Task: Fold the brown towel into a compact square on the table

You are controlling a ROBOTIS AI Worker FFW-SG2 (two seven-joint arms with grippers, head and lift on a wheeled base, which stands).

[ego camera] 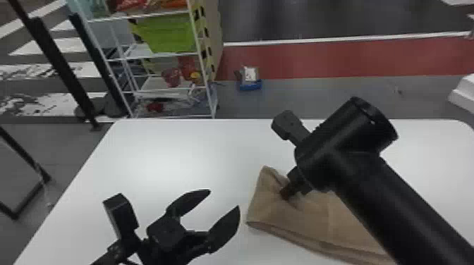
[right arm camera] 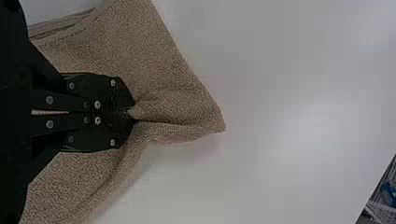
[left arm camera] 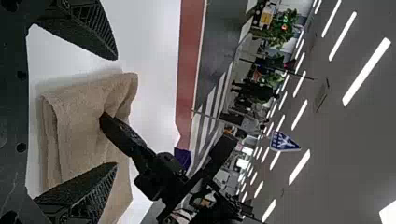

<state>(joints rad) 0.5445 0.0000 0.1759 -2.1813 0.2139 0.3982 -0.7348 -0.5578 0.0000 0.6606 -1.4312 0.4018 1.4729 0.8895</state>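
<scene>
Right pincer (ego camera: 286, 193) nips brown towel (right arm camera: 144, 56); right wrist view reveals puckers.

Room to pass lies over the far left of the worktop (ego camera: 158, 151); the right arm (ego camera: 391, 201) stands across the brown towel (ego camera: 275, 213)

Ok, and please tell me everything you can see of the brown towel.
The brown towel looks like terry cloth, with a fine looped surface. It lies on the white table, folded in layers whose edges show on the side near the robot, not yet a compact square. The right gripper pinches a raised crease near one far corner.
</scene>
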